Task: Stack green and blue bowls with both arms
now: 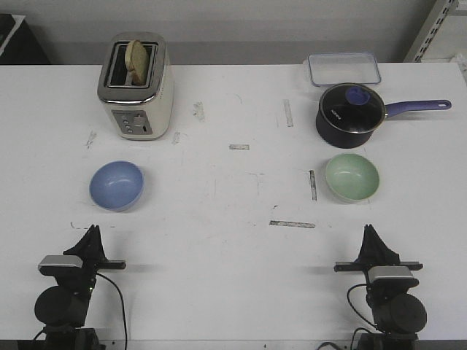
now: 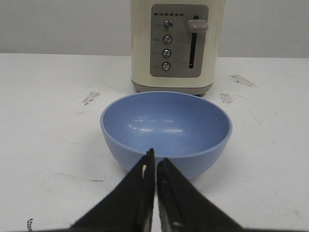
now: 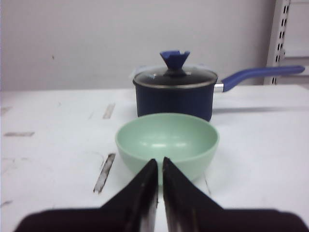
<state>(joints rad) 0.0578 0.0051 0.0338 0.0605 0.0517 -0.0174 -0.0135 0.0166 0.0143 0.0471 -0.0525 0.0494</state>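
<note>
We see two small, round, glossy bowls of equal size on a white, scuffed table (image 1: 233, 95). The blue bowl (image 1: 117, 184) sits on the left, in front of a cream toaster (image 1: 136, 85) with a shiny metal top and a slice of bread (image 1: 137, 61) standing in its slot. The green bowl (image 1: 352, 177) sits on the right, just in front of a dark saucepan (image 1: 351, 115) with a glass lid and a purple handle; a clear plastic box (image 1: 344, 69) lies behind the pan. The bowls are well apart, both upright and empty.

Our left gripper (image 1: 92, 235) is black and pointed, and rests near the table's front edge, short of the blue bowl and aimed at it. In the left wrist view its fingers (image 2: 140, 193) taper to a tip with only a thin slit between them, holding nothing, the bowl just beyond the tip.

Our right gripper (image 1: 370, 233) mirrors it, short of the green bowl. In the right wrist view its fingers (image 3: 179, 193) are likewise nearly closed and hold nothing, the bowl close ahead.
</note>
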